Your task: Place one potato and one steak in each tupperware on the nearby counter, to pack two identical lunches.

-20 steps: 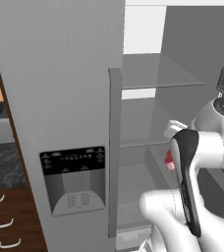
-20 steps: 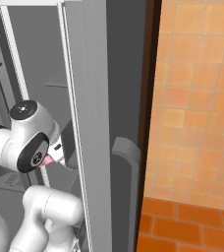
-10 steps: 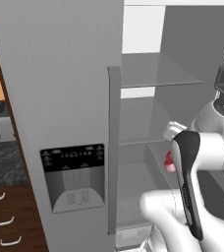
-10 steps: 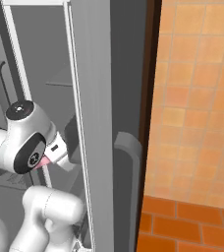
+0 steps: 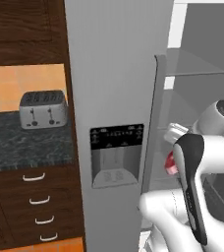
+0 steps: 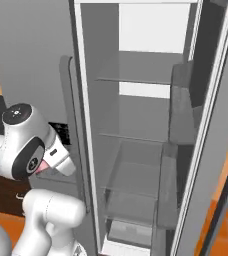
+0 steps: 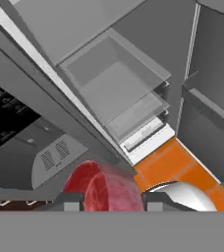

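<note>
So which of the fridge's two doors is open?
The right door: it is swung out, showing the bins on its inside. The left door, the one with the dispenser, is shut.

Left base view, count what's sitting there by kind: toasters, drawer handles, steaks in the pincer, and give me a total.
Toaster: 1
Drawer handles: 4
Steak, in the pincer: 1
Total: 6
</note>
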